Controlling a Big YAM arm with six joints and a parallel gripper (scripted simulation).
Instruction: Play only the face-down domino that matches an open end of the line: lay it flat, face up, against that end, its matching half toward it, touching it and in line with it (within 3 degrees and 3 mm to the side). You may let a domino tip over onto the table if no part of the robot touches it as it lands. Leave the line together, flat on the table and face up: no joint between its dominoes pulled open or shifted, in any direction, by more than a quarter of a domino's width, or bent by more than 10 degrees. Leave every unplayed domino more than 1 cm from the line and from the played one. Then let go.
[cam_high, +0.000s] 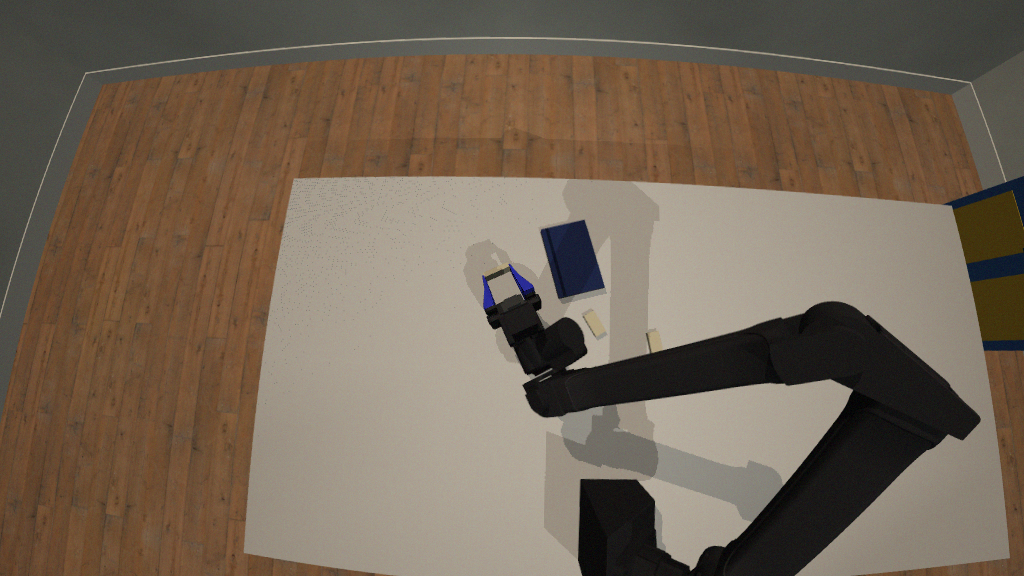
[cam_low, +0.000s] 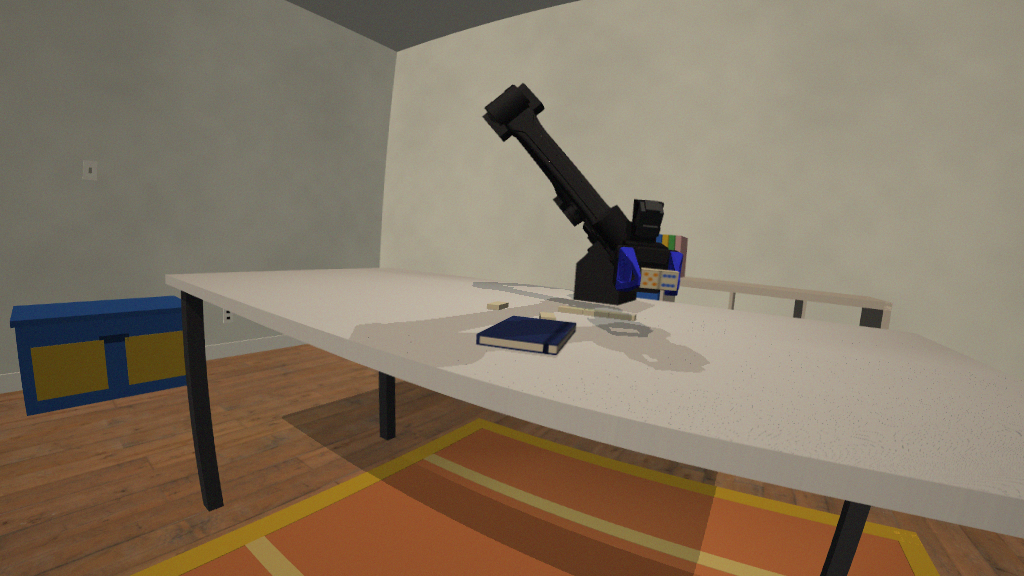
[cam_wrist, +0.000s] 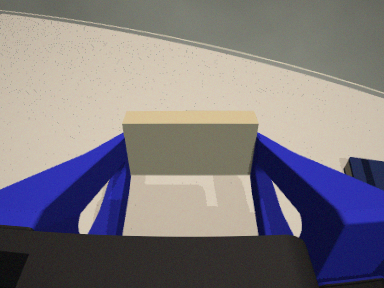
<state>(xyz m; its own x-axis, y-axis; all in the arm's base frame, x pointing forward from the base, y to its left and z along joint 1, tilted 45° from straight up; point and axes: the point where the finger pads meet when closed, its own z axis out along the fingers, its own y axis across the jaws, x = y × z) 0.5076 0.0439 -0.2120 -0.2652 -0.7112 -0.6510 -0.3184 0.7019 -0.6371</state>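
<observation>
My gripper (cam_high: 506, 280) is shut on a cream domino (cam_high: 497, 271) and holds it in the air above the table, left of the blue book. In the exterior view the held domino (cam_low: 659, 279) stands on its long edge, its face showing orange pips on the left half and blue pips on the right. In the wrist view its plain back (cam_wrist: 190, 143) fills the gap between the blue fingers. The line of face-up dominoes (cam_low: 596, 312) lies flat on the table below the gripper; the arm hides it in the overhead view. Two face-down dominoes (cam_high: 594, 323) (cam_high: 653, 341) lie apart to the right.
A closed blue book (cam_high: 571, 257) lies flat on the table right of the gripper, also seen in the exterior view (cam_low: 526, 333). A blue and yellow cabinet (cam_high: 995, 265) stands past the table's right edge. The arm's base (cam_high: 622, 530) sits at the near edge.
</observation>
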